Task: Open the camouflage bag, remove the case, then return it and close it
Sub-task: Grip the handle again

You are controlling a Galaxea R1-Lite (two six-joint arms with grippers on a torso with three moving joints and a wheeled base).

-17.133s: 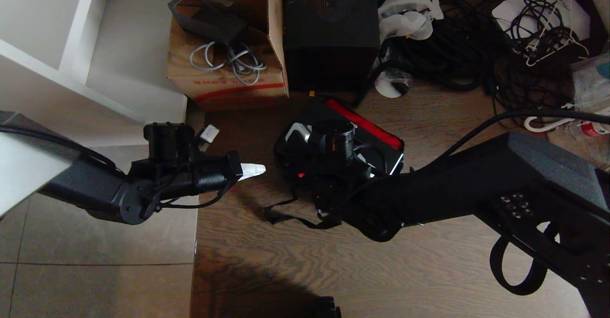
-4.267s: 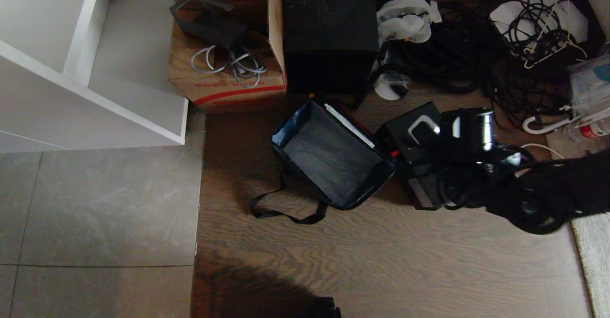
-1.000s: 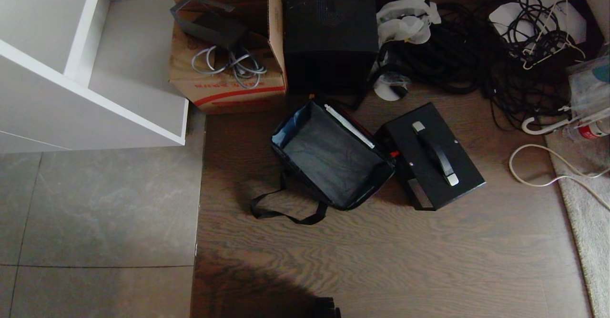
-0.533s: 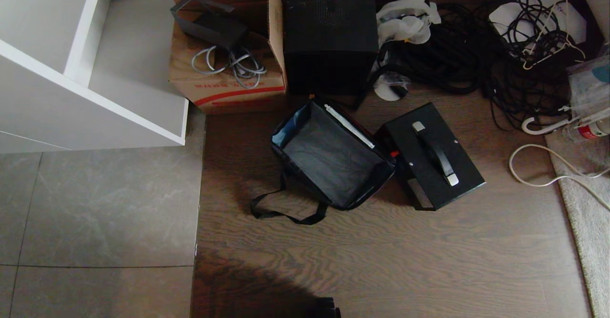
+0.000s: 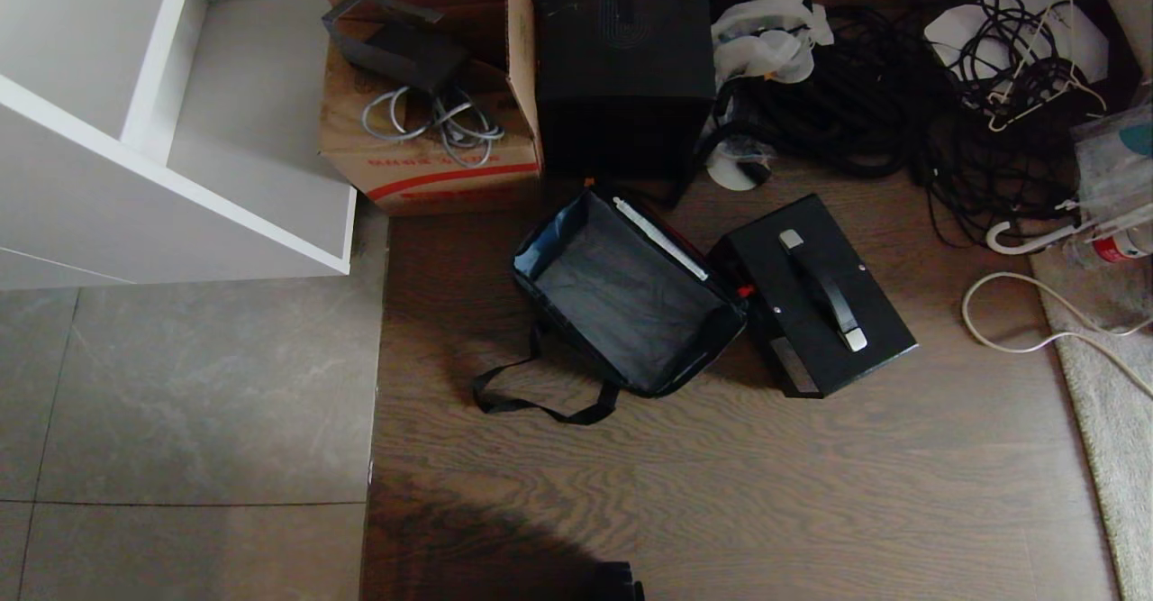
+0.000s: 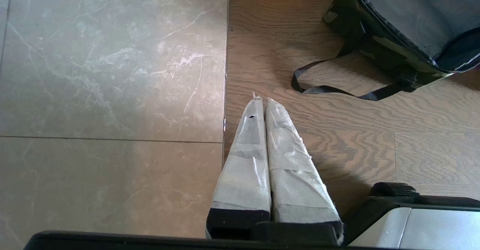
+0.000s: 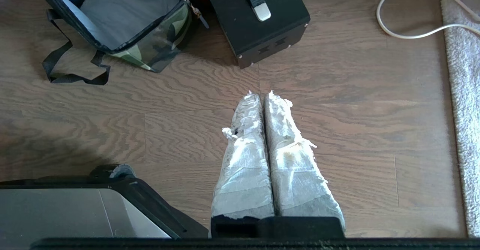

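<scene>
Both my grippers, left gripper (image 6: 261, 100) and right gripper (image 7: 260, 93), hang pressed together, holding nothing, nearest me above the floor. Farther off, the camouflage bag (image 5: 621, 299) lies open; the case (image 5: 815, 290) sits touching its right side.

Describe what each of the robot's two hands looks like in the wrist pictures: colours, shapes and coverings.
The left hand has two long tapering fingers wrapped in pale grey-white tape, fairly smooth, set in a black base. The right hand is built alike, but its whitish wrapping is rougher, frayed and crinkled, with loose shreds along the edges. No cables or markings show on either.
</scene>
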